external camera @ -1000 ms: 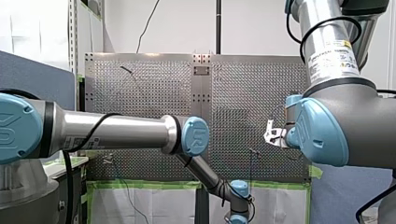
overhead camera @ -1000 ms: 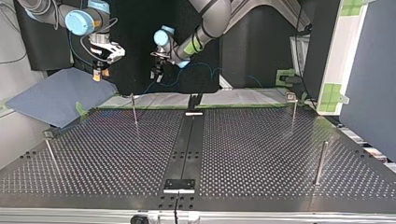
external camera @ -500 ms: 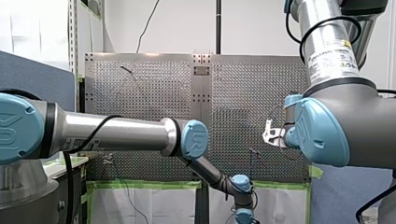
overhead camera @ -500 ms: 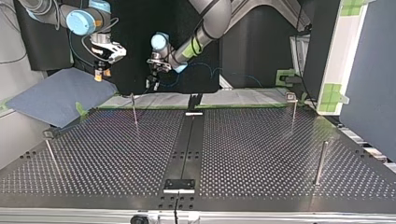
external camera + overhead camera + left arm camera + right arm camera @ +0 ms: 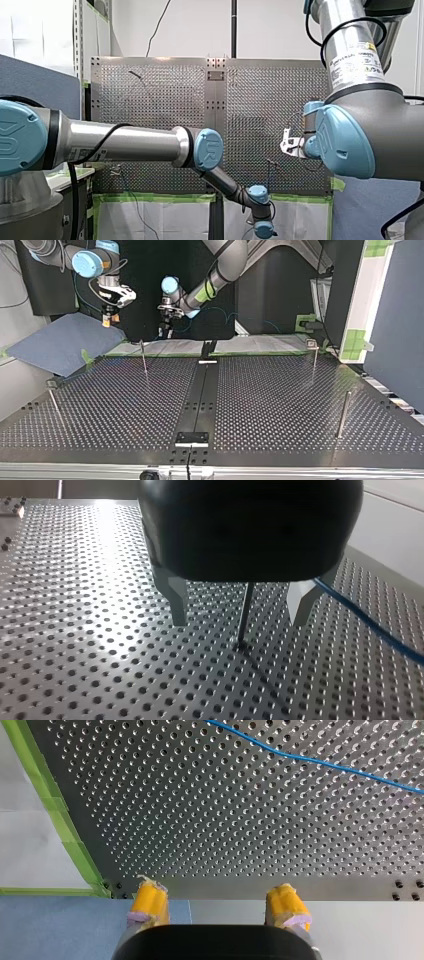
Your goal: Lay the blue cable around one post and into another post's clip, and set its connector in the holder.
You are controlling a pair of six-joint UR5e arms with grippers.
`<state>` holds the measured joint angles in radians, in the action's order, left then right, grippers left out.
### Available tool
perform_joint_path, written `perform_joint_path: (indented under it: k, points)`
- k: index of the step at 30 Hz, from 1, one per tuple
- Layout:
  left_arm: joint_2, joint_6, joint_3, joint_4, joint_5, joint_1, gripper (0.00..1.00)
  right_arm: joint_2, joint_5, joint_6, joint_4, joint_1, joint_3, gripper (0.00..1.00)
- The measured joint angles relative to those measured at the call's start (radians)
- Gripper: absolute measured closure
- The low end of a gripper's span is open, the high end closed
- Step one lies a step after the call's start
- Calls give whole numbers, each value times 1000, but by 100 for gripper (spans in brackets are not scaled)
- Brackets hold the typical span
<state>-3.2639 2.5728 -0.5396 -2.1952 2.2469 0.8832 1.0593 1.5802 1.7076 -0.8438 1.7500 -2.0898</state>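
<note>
Across the table [image 5: 280, 405], I judged nothing done yet: the blue cable [image 5: 320, 762] hung loose off its edge, unheld. My left gripper [image 5: 239, 622] and right gripper [image 5: 217, 892] both stood spread and empty. Only the left wrist view showed a thin post [image 5: 246, 610] between my left fingers, with the cable just beside them.

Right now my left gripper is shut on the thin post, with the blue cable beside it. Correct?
No. In the left wrist view the left gripper is open, the thin post free between its fingers; the blue cable passes beside it.
</note>
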Motion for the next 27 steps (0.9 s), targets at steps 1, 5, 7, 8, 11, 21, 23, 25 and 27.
perform_joint_path:
  k: [1, 5, 7, 8, 11, 21, 23, 25, 27]
  points:
    - [0, -9, -9, 9, 9, 0, 0, 0, 0, 0, 0, 0, 0, 2]
    - [0, -41, -28, 40, 16, -3, 0, 0, 0, 0, 0, 1, 0, 2]
    - [0, -59, -32, 59, 7, -5, 0, 1, 0, 0, 0, 1, 0, 2]
    - [1, -68, -32, 67, 2, -6, 0, 1, 0, 0, 0, 2, 0, 2]
    - [1, -96, -32, 94, -12, -7, 0, 2, 0, 0, 0, 2, 0, 2]
    - [1, -172, -32, 112, -60, -16, 0, 8, 0, 2, 4, 3, 0, 2]
    - [1, -178, -30, 112, -63, -21, 22, 9, 0, 2, 4, 3, 0, 2]
    - [1, -182, -29, 112, -66, -28, 26, 10, 0, 2, 5, 3, 0, 2]
    - [1, -186, -28, 112, -71, -34, 26, 12, 0, 2, 5, 3, 0, 2]
